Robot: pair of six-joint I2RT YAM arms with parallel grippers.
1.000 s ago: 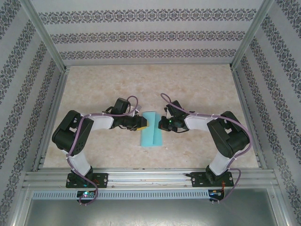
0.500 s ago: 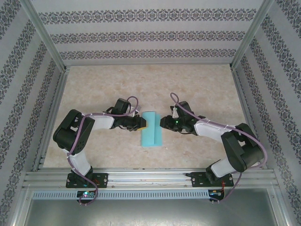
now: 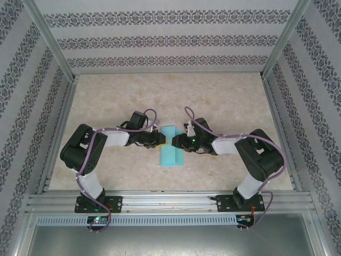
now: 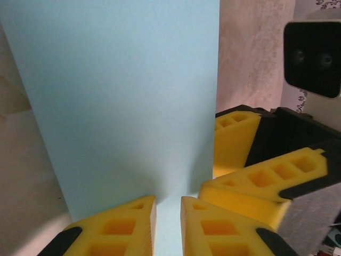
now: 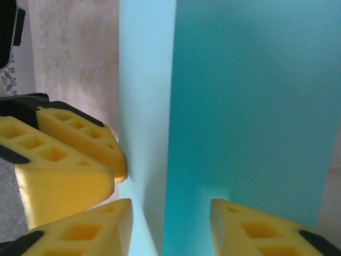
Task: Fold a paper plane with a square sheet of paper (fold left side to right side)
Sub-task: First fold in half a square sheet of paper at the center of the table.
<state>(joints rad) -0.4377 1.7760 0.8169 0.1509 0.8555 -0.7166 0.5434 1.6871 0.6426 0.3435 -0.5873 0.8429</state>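
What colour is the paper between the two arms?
The paper is plain turquoise-blue; the left wrist view shows it best.

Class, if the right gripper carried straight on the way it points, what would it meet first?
Probably the square sheet of paper, lying right before the right gripper; the left gripper sits just aside.

Walls [image 3: 170, 40]: white paper with dark flowery stripes, on three sides.
Table top [image 3: 224, 101]: pale, sandy, like stone, and flat.
Corner posts [image 3: 49, 40]: shiny grey metal.
Rail [image 3: 170, 201]: grey metal bars along the near edge.
Light: bright and even.
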